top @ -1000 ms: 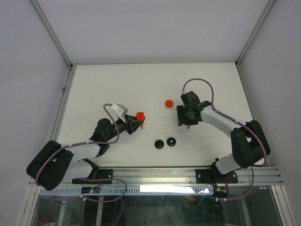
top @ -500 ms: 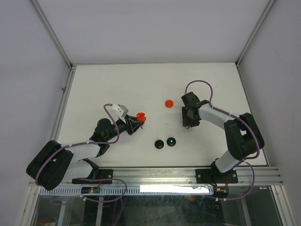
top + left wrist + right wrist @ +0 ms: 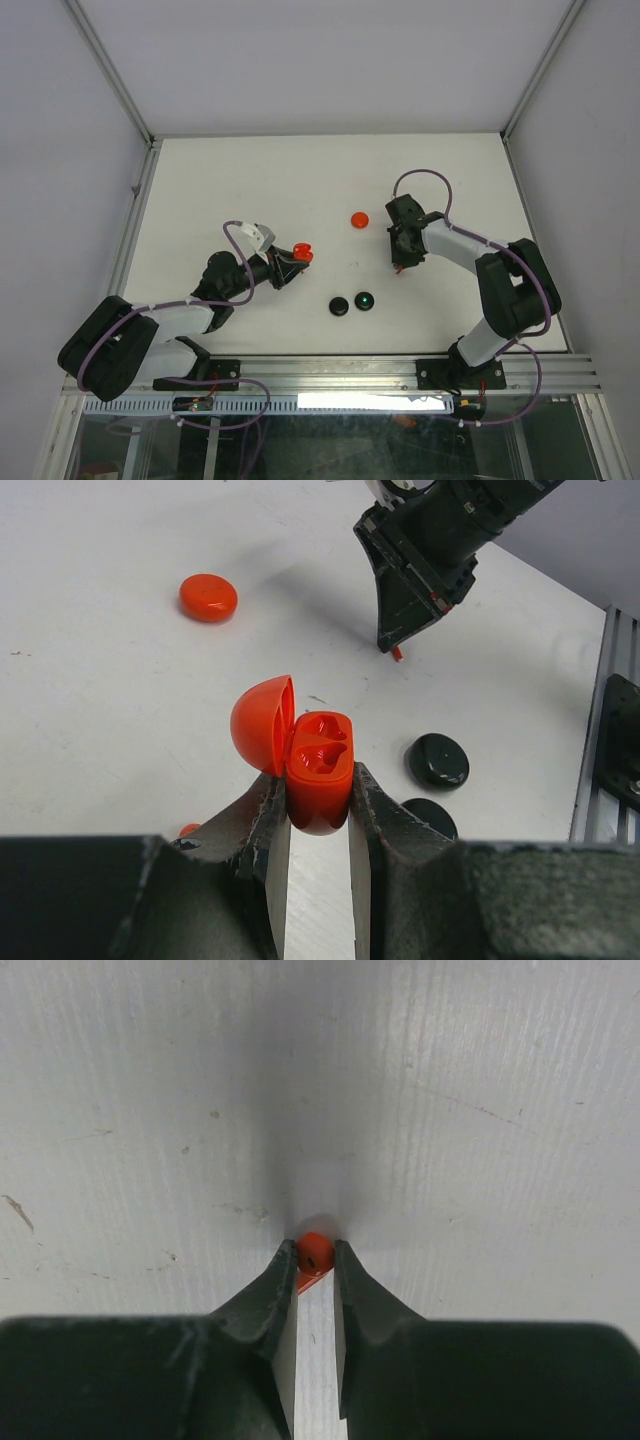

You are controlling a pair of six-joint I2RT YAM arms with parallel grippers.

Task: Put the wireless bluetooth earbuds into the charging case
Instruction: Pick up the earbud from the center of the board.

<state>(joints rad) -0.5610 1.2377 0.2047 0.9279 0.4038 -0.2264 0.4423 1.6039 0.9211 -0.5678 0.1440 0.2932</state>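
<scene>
My left gripper (image 3: 294, 259) (image 3: 316, 792) is shut on the lower half of a red charging case (image 3: 301, 252) (image 3: 320, 765). The case is lifted off the table, its lid hinged open to the left and both moulded wells empty. To the right, my right gripper (image 3: 400, 266) (image 3: 314, 1251) points down at the table, shut on a tiny red earbud (image 3: 314, 1253). In the left wrist view that earbud (image 3: 397, 653) shows as a red speck at the black fingertips. Another small red piece (image 3: 187, 829) lies on the table beside my left finger.
A closed red round case (image 3: 359, 219) (image 3: 208, 596) lies between the two arms, further back. Two black round cases sit near the front, one plain (image 3: 340, 306) and one with a green light (image 3: 366, 300). White walls and rails frame the table (image 3: 200, 190).
The right gripper's jaws have shut on the red earbud on the table and its arm has folded in. The left gripper with the open case has shifted slightly right.
</scene>
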